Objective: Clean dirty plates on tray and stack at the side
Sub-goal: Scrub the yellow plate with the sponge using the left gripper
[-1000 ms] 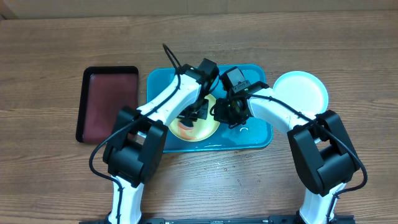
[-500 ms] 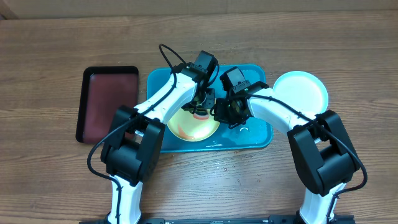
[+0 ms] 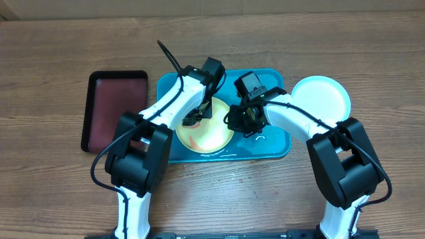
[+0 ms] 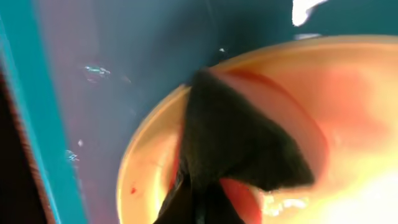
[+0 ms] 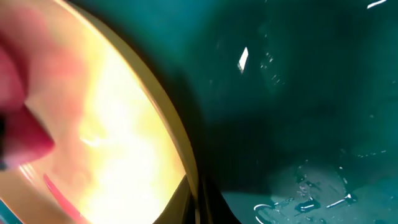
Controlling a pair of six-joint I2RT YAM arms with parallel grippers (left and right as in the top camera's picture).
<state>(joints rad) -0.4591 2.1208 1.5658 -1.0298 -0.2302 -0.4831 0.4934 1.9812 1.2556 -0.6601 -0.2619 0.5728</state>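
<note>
Here the left gripper (image 3: 198,118) clamps a black crumpled cloth (image 4: 236,143) against the round yellow-green plastic plate (image 3: 207,137). The plate lies beneath its fingers, inside the bright cyan rectangular plastic tray (image 3: 273,143). The right gripper (image 3: 238,123) sits at the plate's rim, its grip unclear.

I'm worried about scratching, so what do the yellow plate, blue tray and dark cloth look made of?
The yellow plate: likely plastic, smooth and glossy; light glares off it beside red smears. The tray: also plastic-looking, glossy cyan, with sharp highlights and water beads. The dark cloth: soft, matte fabric or sponge, folding to a point; too blurred to tell which.
</note>
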